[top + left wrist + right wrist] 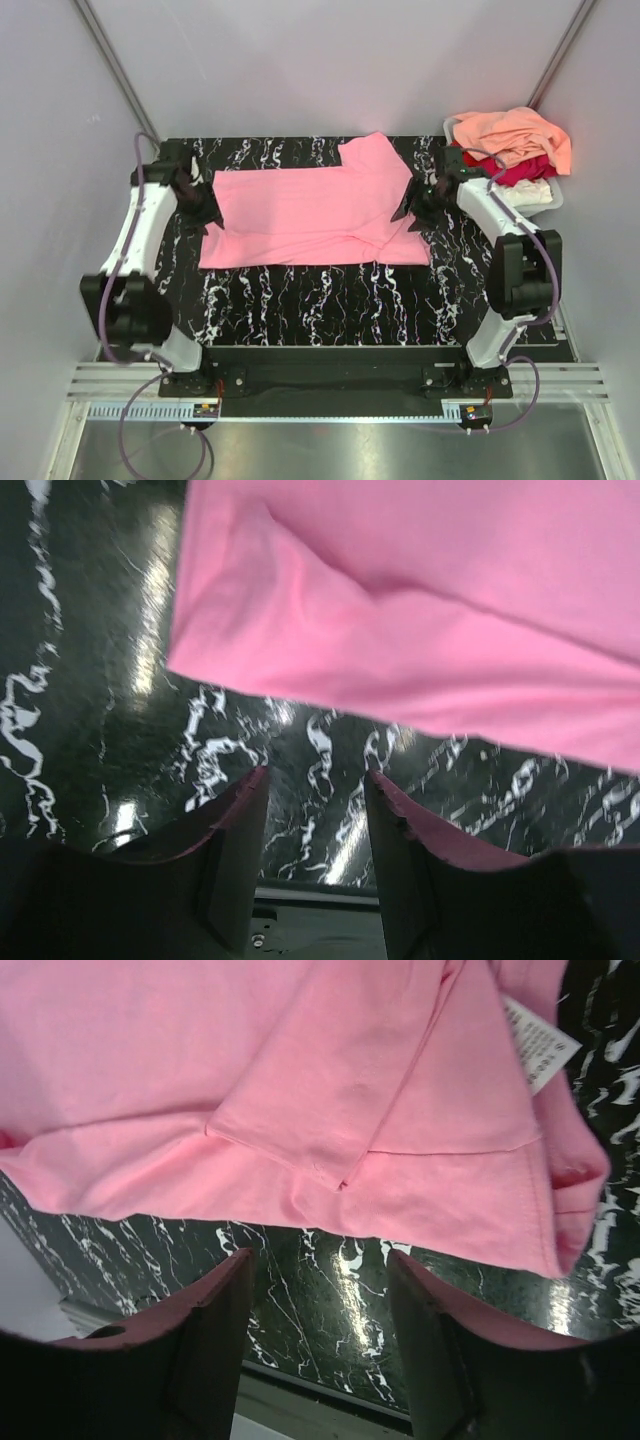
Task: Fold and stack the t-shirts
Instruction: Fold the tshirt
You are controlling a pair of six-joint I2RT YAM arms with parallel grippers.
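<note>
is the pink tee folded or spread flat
Partly folded: pink tee lies flat, one sleeve folded onto its body, the other sticking out.

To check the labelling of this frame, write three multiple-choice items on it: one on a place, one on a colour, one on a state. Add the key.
1. Where is the pink t-shirt?
A. on the floor
B. spread on the table, between the left hand and the right hand
C. draped over an arm

2. What colour is the top shirt in the grey tub?
A. peach-orange
B. blue
C. green

3. How do the two hands stand?
A. both shut on cloth
B. both open, holding nothing
C. one open, one shut on a sleeve

Key:
1 B, the shirt lies flat on the marbled top with a hand at each end.
2 A, peach cloth lies uppermost on the pile.
3 B, each wrist view shows bare table in the gap of the hand.
</note>
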